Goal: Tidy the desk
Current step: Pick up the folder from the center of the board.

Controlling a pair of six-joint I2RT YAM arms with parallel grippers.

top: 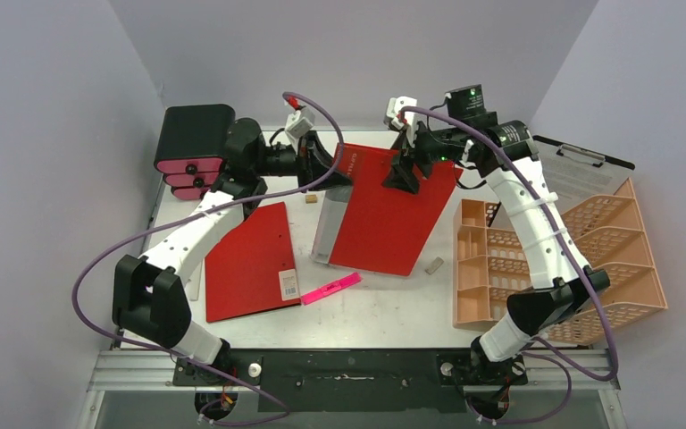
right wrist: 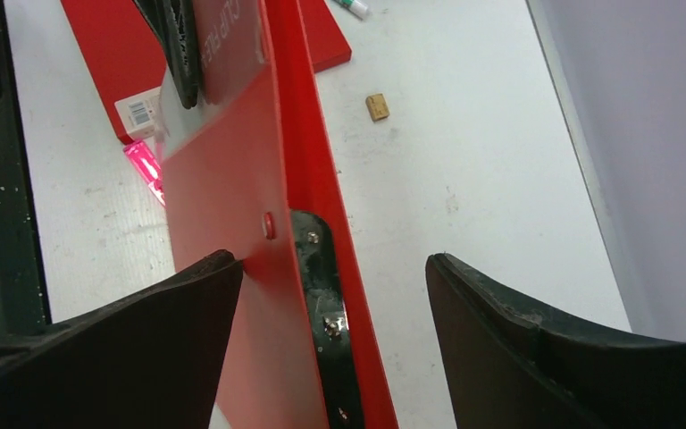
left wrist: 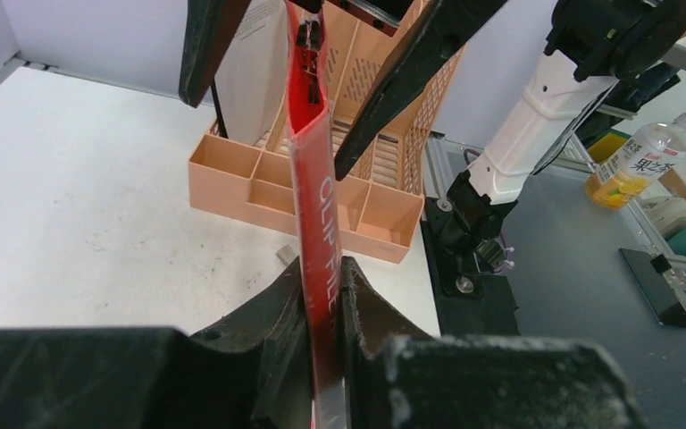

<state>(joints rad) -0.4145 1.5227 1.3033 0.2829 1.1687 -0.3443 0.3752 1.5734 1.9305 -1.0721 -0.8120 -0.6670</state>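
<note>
The desk [top: 375, 308] is a white scuffed tabletop. My left gripper [top: 335, 170] is shut on the edge of a red clip file [top: 384, 210] and holds it tilted up off the desk; the pinch shows in the left wrist view [left wrist: 326, 268] on the file [left wrist: 317, 197]. My right gripper [top: 406, 174] is open, its fingers either side of the file's far edge. In the right wrist view [right wrist: 330, 268] the file [right wrist: 232, 179] and its black clip bar stand between the spread fingers, the left one touching the cover.
A second red folder [top: 250, 259] lies flat at the left with a pink highlighter [top: 332, 288] beside it. An orange file rack [top: 554, 259] stands at the right, a clipboard [top: 581, 174] in it. A black drawer box [top: 192, 147] is back left. A cork piece [top: 310, 201] and a grey eraser [top: 433, 264] lie loose.
</note>
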